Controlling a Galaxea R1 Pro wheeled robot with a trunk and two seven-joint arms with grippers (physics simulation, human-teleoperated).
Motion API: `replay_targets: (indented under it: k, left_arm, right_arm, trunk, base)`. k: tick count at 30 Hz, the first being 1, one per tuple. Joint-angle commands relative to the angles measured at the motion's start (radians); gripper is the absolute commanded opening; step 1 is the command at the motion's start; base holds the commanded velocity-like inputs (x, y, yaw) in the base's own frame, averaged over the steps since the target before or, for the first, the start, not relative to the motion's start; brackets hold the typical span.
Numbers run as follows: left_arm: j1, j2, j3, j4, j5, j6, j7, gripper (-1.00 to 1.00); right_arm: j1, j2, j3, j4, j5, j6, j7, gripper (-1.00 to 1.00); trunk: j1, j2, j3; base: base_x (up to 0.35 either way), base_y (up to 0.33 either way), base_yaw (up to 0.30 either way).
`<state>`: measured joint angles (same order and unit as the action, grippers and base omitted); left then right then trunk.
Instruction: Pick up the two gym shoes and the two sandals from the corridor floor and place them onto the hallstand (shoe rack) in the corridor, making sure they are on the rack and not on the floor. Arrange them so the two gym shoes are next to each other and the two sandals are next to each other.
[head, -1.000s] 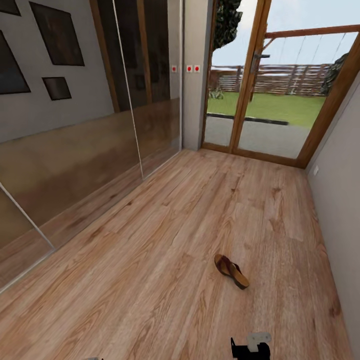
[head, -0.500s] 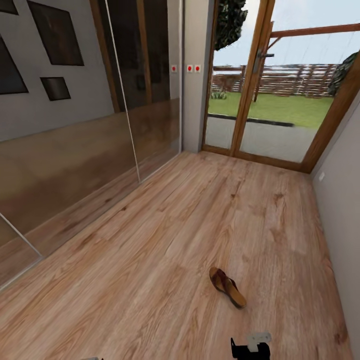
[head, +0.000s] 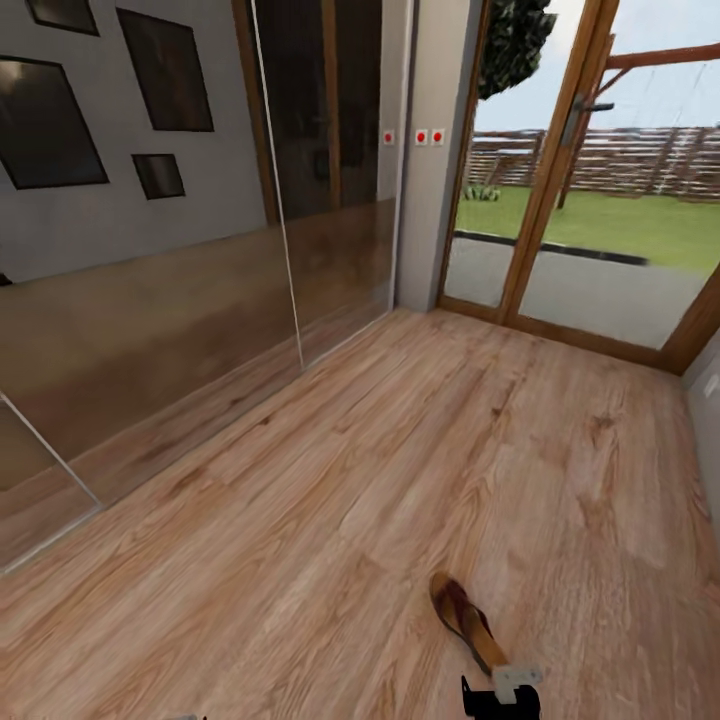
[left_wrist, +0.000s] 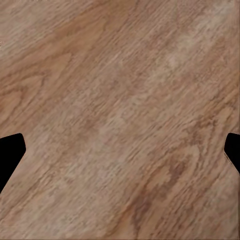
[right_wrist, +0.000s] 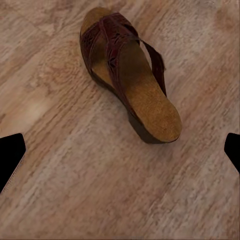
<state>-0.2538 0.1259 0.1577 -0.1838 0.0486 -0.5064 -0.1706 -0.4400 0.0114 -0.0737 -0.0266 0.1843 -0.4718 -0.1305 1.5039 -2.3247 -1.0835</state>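
One sandal (right_wrist: 127, 75) lies flat on the wood floor (head: 300, 520), ahead of the right gripper (right_wrist: 120, 150), whose fingers are spread wide. Its long axis runs diagonally, heel nearest the fingers, toe pointing away. The left gripper (left_wrist: 120, 150) is spread wide above bare floor.

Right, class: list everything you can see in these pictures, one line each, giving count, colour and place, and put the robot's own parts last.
sandal: one, dark brown straps with a tan insole, lying flat on the floor just ahead of the right arm.
corridor floor: one, light brown wood-grain planks, across the lower half of the head view.
mirrored sliding doors: glossy, reflective, along the left wall.
picture frames: four, dark, seen in the mirrored doors, upper left.
wall switches: white with red dots, on the grey pillar.
glass door: wood-framed, at the far end, showing grass and a fence.
left gripper: black fingertips wide apart, over bare floor.
right gripper: black fingertips wide apart, near the sandal.
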Motion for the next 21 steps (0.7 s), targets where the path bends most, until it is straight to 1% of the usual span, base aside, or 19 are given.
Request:
replay_targets:
  k: [1, 7, 13, 16, 21]
  left_arm:
    - [-0.001, 0.000, 0.006, 0.001, 0.005, -0.001, -0.010, 1.00]
    - [-0.001, 0.000, 0.006, 0.001, 0.005, -0.001, -0.010, 1.00]
    - [-0.001, 0.000, 0.006, 0.001, 0.005, -0.001, -0.010, 1.00]
    - [-0.001, 0.000, 0.006, 0.001, 0.006, -0.001, -0.010, 1.00]
    - [-0.001, 0.000, 0.006, 0.001, 0.006, -0.001, -0.010, 1.00]
  right_arm:
    - [0.000, 0.000, -0.008, 0.001, 0.010, -0.002, -0.004, 1.00]
    - [0.000, 0.000, -0.007, 0.001, 0.010, -0.002, -0.004, 1.00]
    - [0.000, 0.000, -0.007, 0.001, 0.010, -0.002, -0.004, 1.00]
    - [0.000, 0.000, -0.007, 0.001, 0.010, -0.002, -0.004, 1.00]
    - [0.000, -0.001, -0.007, 0.001, 0.010, -0.002, -0.004, 1.00]
  trunk:
    - [0.000, 0.000, -0.001]
    - [0.000, 0.000, -0.001]
    - [0.000, 0.000, -0.001]
    - [0.000, 0.000, -0.001]
    - [0.000, 0.000, -0.001]
  base:
    - [0.229, -0.191, 0.273]
    - [0.213, -0.198, 0.275]
    - [0.104, -0.114, 0.260]
    - [0.040, -0.044, 0.144]
    - [0.017, -0.018, 0.061]
